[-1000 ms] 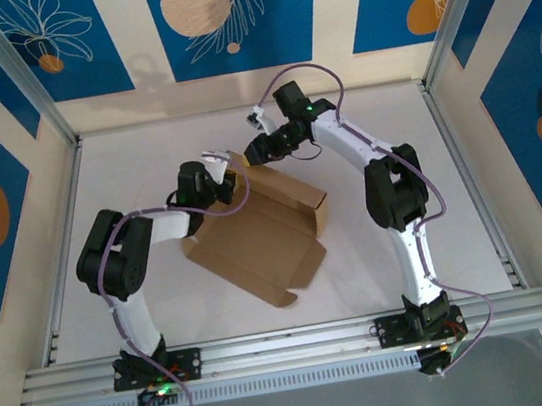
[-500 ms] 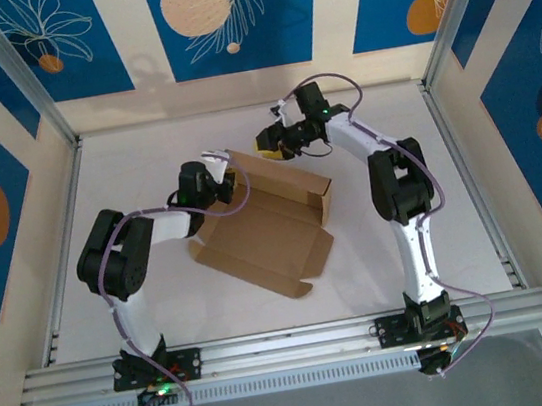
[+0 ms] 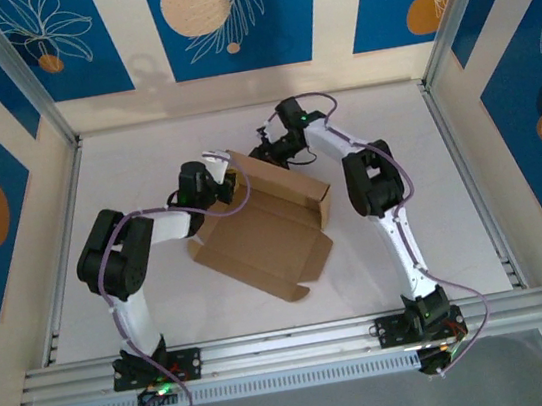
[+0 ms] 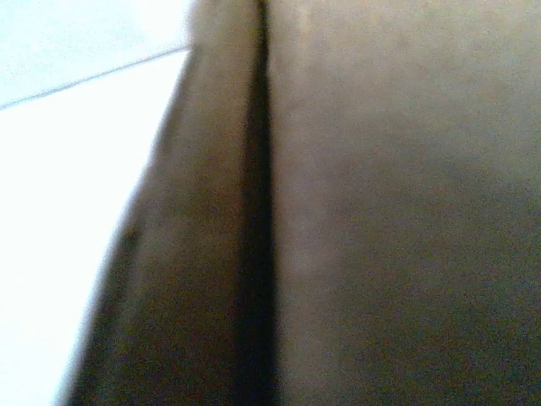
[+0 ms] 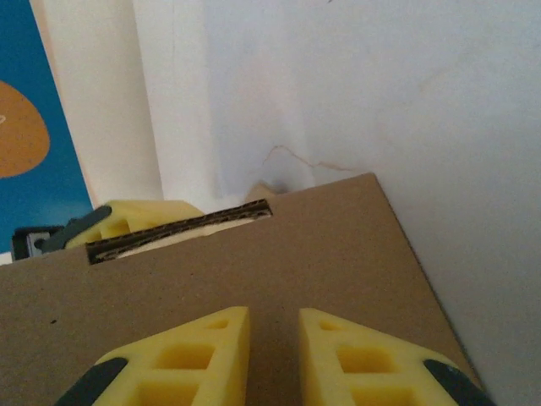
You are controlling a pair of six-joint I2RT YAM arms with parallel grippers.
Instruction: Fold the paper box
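Sitting mid-table [image 3: 451,188], the box [image 3: 260,235] is half formed: far wall [image 3: 282,176] raised, wide front panel [image 3: 258,255] flat on the table with its tabs pointing at the bases. The wall's long axis runs diagonally in the top view, far-left to near-right.

Key relation: the right gripper [image 3: 267,153] is on the far side of that wall, near its left half, so the box lies between it and the bases. The left gripper [image 3: 215,177] is at the wall's left end, touching or just beside the corner. Both are on the box. The right one is nearer the wall's top edge, the left one nearer the corner.

- Right wrist view: yellow fingers [image 5: 203,355] narrowly apart, nothing between them, hovering over a cardboard face with a slot [image 5: 182,227] near its far edge. A yellow finger [image 5: 139,218] of the left gripper shows just past the slot.
- Left wrist view: blurred cardboard at close range with a dark fold line. Its fingers aren't visible there, so whether it is gripping can't be told.

Box interior: nothing visible in it, though the part close behind the wall is hard to read.

Judgement: wall-forming stage, side flaps and front panel not yet up. The next move likely needs the right gripper to press the wall or tab toward the bases while the left braces the corner. Risk is the light sheet sliding if only one side pushes.
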